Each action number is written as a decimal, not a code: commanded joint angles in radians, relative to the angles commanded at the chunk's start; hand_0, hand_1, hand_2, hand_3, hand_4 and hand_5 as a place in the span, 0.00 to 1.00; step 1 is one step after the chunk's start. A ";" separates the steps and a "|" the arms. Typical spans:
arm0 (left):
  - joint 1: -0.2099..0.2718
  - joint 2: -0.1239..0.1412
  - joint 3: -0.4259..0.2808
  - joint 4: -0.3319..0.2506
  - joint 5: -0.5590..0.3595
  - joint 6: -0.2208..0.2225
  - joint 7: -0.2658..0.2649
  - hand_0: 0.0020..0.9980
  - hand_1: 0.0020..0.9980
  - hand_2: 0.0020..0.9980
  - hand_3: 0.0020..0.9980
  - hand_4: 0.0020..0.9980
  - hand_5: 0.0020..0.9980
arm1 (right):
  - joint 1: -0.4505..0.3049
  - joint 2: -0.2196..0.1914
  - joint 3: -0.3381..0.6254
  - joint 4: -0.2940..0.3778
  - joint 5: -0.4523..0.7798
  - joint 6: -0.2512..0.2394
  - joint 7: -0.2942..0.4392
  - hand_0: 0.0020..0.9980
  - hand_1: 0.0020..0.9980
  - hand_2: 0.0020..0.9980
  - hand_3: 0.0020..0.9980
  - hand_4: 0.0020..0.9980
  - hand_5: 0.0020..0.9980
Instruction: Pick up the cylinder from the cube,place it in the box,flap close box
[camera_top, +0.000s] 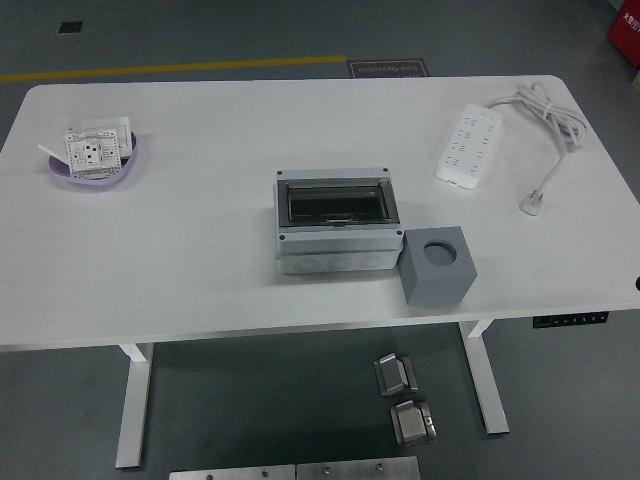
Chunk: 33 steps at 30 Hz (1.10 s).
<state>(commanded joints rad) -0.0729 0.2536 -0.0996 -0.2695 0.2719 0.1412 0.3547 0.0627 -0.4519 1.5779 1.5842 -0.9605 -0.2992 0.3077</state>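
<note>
Neither of my hands reaches over the white table (200, 260), so I cannot tell whether they are released or clenched; only a tiny dark speck shows at the frame's right edge, at about four o'clock, too small to identify. Near the centre of the table sits the grey box (337, 222), its dark-windowed flap lying flat over the opening. Just beside it, at its four o'clock, touching or nearly so, stands the grey cube (437, 264), with a round hole in its top face. I cannot make out the cylinder. At ten o'clock a purple dish (95, 165) holds a white socket plate (92, 148). At two o'clock lies a white power strip (468, 146) with its coiled cable (545, 120).
</note>
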 joint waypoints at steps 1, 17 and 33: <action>0.000 0.000 0.000 0.000 0.000 0.000 0.000 0.69 0.68 0.59 0.67 0.63 0.37 | -0.001 0.001 0.000 0.000 -0.001 0.000 -0.001 0.77 0.75 0.79 0.85 0.77 0.34; -0.007 0.001 -0.008 -0.001 0.006 -0.001 0.001 0.69 0.68 0.59 0.68 0.64 0.36 | -0.005 0.009 -0.012 -0.007 -0.037 -0.025 -0.014 0.81 0.80 0.83 0.87 0.78 0.34; -0.019 0.015 0.016 0.000 -0.001 -0.002 0.003 0.69 0.68 0.60 0.68 0.64 0.37 | -0.016 0.006 -0.017 -0.007 -0.049 -0.048 -0.022 0.81 0.79 0.82 0.86 0.80 0.35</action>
<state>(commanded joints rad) -0.0923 0.2684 -0.0840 -0.2691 0.2713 0.1390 0.3578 0.0462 -0.4463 1.5605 1.5769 -1.0098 -0.3476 0.2855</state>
